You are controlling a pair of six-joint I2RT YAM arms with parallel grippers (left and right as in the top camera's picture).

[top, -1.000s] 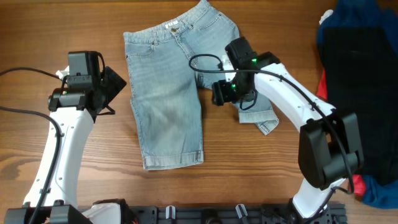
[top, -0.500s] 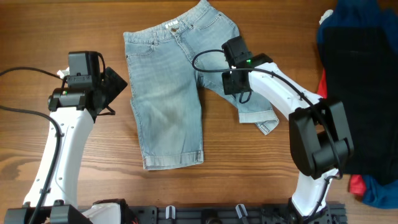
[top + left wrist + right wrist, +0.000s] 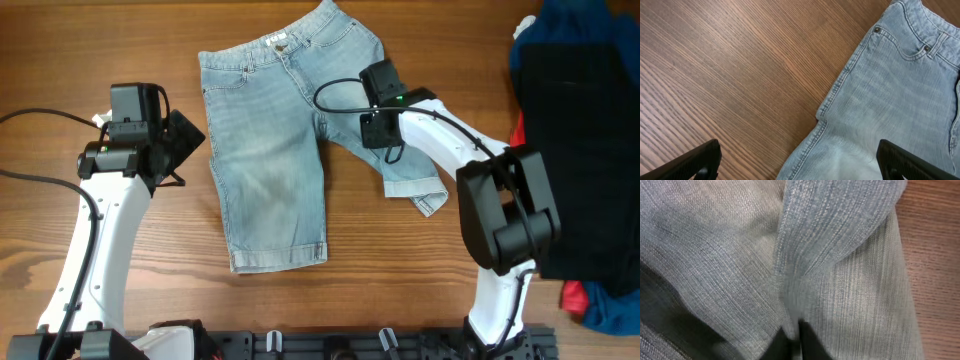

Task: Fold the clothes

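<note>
A brown wooden table (image 3: 400, 260) with long horizontal grain filled the view from above. A pair of light blue denim shorts (image 3: 270, 150) lay on it near the middle, waistband toward the far edge. One leg was flat and straight down to its cuffed hem, and the other was bunched and angled off to the right. At the right edge sat a heap of other clothes: a black garment (image 3: 580, 130) on top, with navy cloth (image 3: 610, 305) and a bit of red cloth (image 3: 572, 297) showing at its lower end.

The right hand (image 3: 379, 132) has moved down and slightly right, from the inner leg edge of the denim shorts (image 3: 268, 150) onto the fabric.
</note>
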